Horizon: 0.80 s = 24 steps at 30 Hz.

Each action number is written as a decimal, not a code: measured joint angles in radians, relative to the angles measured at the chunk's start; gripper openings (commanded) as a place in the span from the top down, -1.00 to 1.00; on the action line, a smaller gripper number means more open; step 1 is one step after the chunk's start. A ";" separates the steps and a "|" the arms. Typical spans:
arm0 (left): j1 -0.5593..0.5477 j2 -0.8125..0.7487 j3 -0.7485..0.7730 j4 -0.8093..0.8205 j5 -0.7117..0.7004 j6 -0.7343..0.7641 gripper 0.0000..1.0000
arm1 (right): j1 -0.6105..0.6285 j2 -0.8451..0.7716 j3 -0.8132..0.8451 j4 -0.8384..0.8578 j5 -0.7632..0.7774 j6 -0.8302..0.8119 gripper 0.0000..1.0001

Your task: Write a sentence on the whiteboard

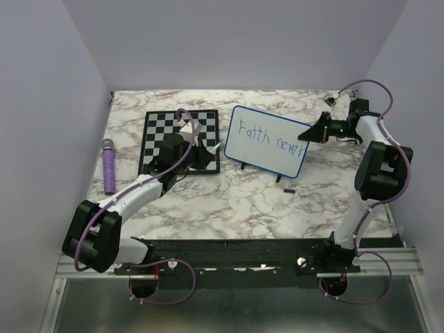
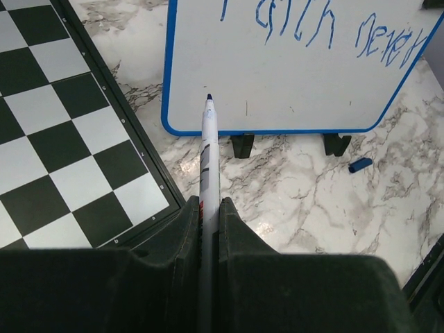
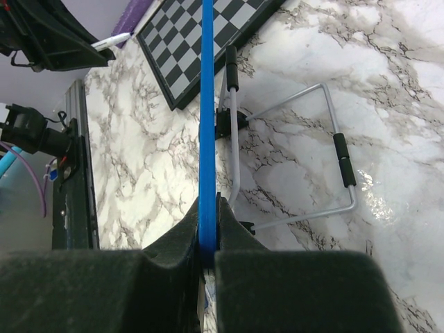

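The whiteboard [image 1: 267, 142] stands on the marble worktop [image 1: 229, 201] just right of the chessboard [image 1: 179, 139], and the sentence [image 2: 326, 28] so far reads "Faith never". The right gripper [image 3: 207, 208] is clamped on its blue frame edge. The left gripper [image 2: 210, 208] is clamped on the marker [image 2: 209, 149], with the tip by the blank lower left. Pressing too hard could tip or twist the board and skew the last word.

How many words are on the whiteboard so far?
2: "Faith" at the left of the whiteboard, "never" to its right, both on the top line. None looks hidden.
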 measured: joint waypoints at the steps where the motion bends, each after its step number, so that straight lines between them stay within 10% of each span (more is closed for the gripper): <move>1: 0.000 0.007 -0.004 0.013 0.005 0.000 1.00 | 0.000 0.000 0.002 -0.004 0.000 -0.002 0.99; 24: -0.029 0.096 -0.036 0.142 0.040 -0.003 1.00 | 0.001 0.000 0.015 -0.030 0.004 -0.026 0.99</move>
